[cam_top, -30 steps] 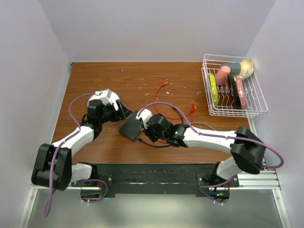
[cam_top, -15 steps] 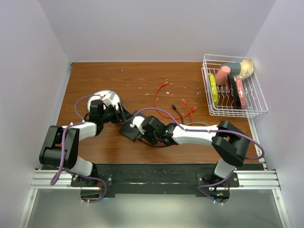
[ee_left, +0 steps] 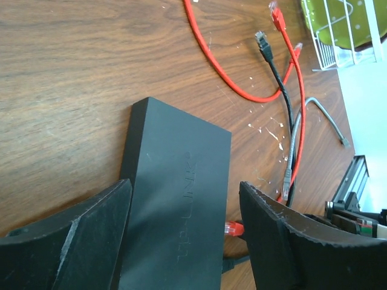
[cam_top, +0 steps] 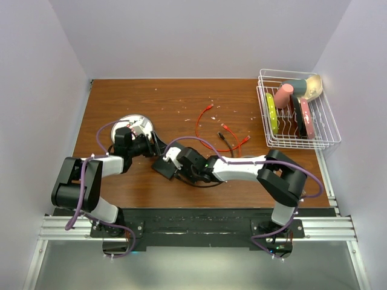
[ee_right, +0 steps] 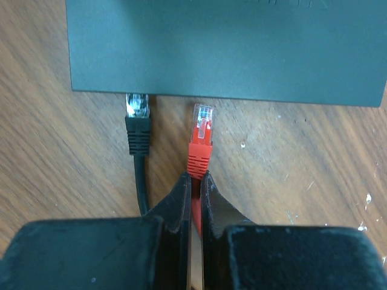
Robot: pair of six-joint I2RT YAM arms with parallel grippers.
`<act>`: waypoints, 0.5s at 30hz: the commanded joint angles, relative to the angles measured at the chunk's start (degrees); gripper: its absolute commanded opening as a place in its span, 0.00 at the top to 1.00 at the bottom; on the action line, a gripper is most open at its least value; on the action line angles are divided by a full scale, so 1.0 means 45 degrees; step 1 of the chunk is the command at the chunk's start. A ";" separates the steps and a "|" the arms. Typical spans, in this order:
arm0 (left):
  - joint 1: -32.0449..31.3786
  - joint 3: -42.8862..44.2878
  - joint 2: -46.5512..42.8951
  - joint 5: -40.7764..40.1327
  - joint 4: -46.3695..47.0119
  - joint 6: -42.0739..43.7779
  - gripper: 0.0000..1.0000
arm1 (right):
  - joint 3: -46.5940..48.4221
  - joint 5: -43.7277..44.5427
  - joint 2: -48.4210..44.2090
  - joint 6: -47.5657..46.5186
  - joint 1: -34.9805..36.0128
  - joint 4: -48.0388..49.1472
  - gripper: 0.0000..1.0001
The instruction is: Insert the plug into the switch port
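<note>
While the switch [ee_left: 175, 199] lies flat on the wooden table [cam_top: 175, 99], left of centre and between the two arms, the task stands at the lining-up step: the plug is held but not yet in a port.

The right gripper [ee_right: 195, 181] has its fingers pressed together on the tail of the red plug [ee_right: 201, 142], pinching it just behind the boot. The plug points straight at the near long edge of the switch, with its clear tip just short of that edge and a thin strip of table showing between them. A black plug [ee_right: 138, 124] lies just beside it on the left, its tip at the switch's edge. Whether it is seated in a socket cannot be told, and the sockets themselves are hidden from the right wrist view.

The left gripper [ee_left: 184, 187] comes in from the opposite side with its fingers spread, one to each side of the switch's body. It straddles the switch rather than clamping it, and a gap shows beside one finger.

The next move probably calls for a short, straight push of the red plug into a free port. The tip would need to stay level with the socket row, with the left fingers bracing the switch so it does not slide away.
</note>
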 commanded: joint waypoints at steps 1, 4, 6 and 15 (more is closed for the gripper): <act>0.0116 -0.0173 0.0173 0.0487 0.0861 0.0000 0.25 | 0.0218 -0.0340 0.0299 -0.0001 -0.0059 0.0295 1.00; 0.0116 -0.0193 0.0251 0.0525 0.0900 -0.0019 0.28 | 0.0296 -0.0516 0.0318 0.0057 -0.0059 0.0276 1.00; 0.0116 -0.0174 0.0271 0.0545 0.0900 -0.0058 0.32 | 0.0452 -0.0516 0.0319 0.0096 -0.0059 0.0120 1.00; 0.0096 -0.0154 0.0271 0.0526 0.0783 -0.0097 0.35 | 0.1096 -0.0399 0.0573 0.0272 -0.0059 -0.1032 1.00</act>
